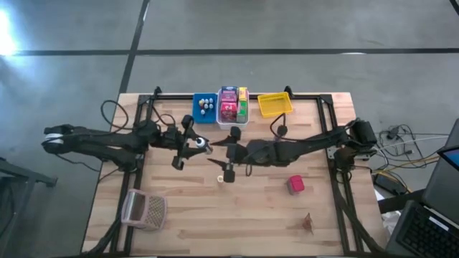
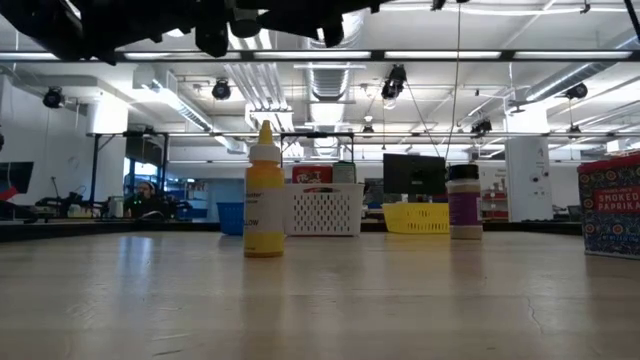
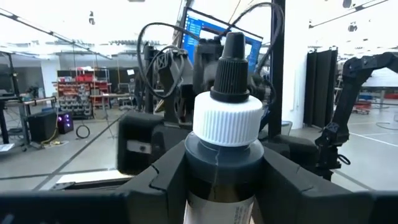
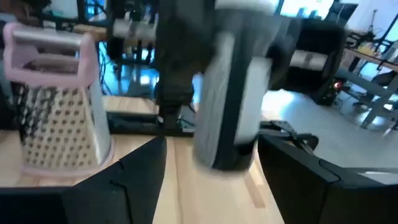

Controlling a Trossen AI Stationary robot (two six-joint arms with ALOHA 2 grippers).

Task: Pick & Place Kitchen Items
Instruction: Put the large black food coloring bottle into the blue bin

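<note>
My left gripper (image 1: 193, 145) is shut on a dark bottle (image 3: 227, 118) with a white ribbed cap and a black nozzle, held above the middle of the table. From the table's right side my right gripper (image 4: 214, 180) reaches in, open, one finger on either side of the bottle (image 4: 233, 93) without touching it. On the table stand a yellow squeeze bottle (image 2: 264, 190), a lidded jar (image 2: 463, 200) and a red box (image 1: 295, 184). Small white-capped bottles stand in the blue bin (image 1: 204, 107), and boxes stand in the white bin (image 1: 233, 106). My left gripper pinches the bottle's dark body just under its shoulder (image 3: 217, 186) between its two fingers (image 3: 161, 180). The fingers come roughly level from the table's left. The bottle stands upright in the hold, cap up, lifted clear of the table.
A grater with a pinkish handle (image 1: 145, 209) stands near the front left. A yellow bin (image 1: 275, 104) sits at the back beside the white one. A small brownish item (image 1: 308, 222) lies front right. Black frame rails run along both sides.
</note>
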